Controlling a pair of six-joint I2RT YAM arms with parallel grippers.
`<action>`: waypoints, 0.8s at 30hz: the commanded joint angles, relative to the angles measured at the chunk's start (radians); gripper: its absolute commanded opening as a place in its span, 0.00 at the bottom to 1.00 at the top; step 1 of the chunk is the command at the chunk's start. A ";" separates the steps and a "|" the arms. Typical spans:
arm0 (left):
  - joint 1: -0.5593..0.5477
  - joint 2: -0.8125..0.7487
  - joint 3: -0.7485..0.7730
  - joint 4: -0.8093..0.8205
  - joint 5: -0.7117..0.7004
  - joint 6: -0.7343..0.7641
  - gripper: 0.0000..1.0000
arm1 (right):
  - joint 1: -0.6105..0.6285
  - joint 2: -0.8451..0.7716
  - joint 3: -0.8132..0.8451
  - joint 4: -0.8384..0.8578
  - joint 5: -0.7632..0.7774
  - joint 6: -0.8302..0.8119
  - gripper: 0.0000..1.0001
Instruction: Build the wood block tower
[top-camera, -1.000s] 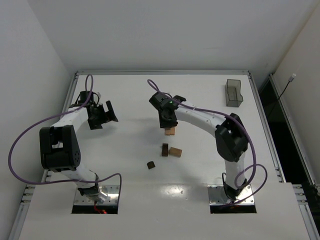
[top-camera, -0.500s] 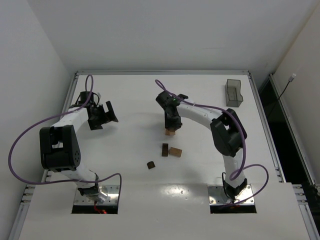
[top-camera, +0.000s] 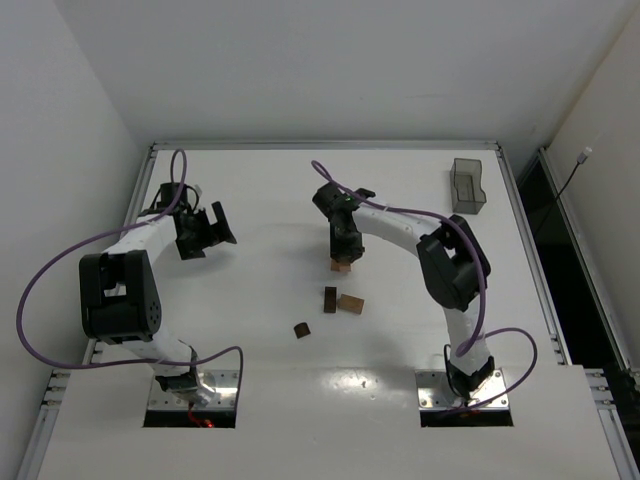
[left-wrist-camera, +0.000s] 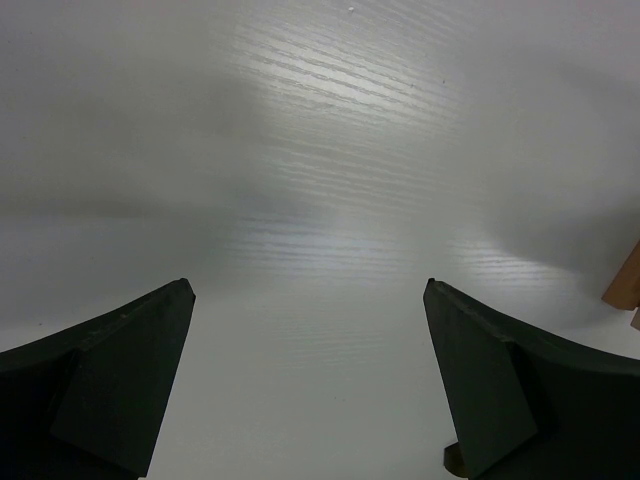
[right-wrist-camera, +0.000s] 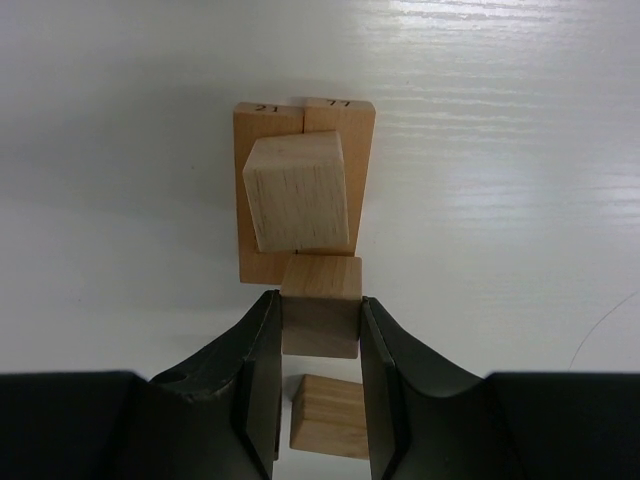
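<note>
Arms are bolted at the near edge of the white table (top-camera: 260, 190) in the top external view. The left gripper (top-camera: 207, 231) hangs over the left side of the table, jaws spread wide, with nothing between them. The right gripper (top-camera: 343, 256) points down at mid-table, directly over the tower (top-camera: 342, 266), which appears here only as a small light tan patch under the fingers. Nearer the bases lie three loose pieces. A dark brown wooden block (top-camera: 330, 299) has a light tan wooden bar (top-camera: 351, 304) just beside it, and a small dark brown wooden piece (top-camera: 302, 329) lies apart to the left. A translucent grey plastic bin (top-camera: 467, 186) stands near the far right corner.

The left wrist view confirms the wide-open jaws. The dark fingers (left-wrist-camera: 120, 380) frame bare table only, and a sliver of tan wood (left-wrist-camera: 625, 285) enters at the right edge.

The right wrist view supplies detail the overhead view lacks. The tower consists of two light tan wooden bars (right-wrist-camera: 268, 118) lying side by side, with a light tan wooden cube (right-wrist-camera: 298, 190) on top, turned slightly askew. The right gripper's jaws are partly closed and clamp a second light tan cube (right-wrist-camera: 320, 325) by two sides, at the near edge of the bars. Whether it touches them cannot be told. A further light tan block (right-wrist-camera: 328, 415) shows between the fingers, beneath the held cube.
</note>
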 joint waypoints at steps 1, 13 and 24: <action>0.012 -0.007 0.006 0.024 0.001 -0.011 0.99 | -0.007 0.008 0.037 0.009 -0.004 0.024 0.00; 0.012 -0.007 0.006 0.024 0.001 -0.011 0.99 | -0.007 0.018 0.057 0.028 0.005 0.024 0.00; 0.012 0.002 0.006 0.024 0.010 -0.011 0.99 | -0.007 0.018 0.075 0.056 -0.004 0.015 0.00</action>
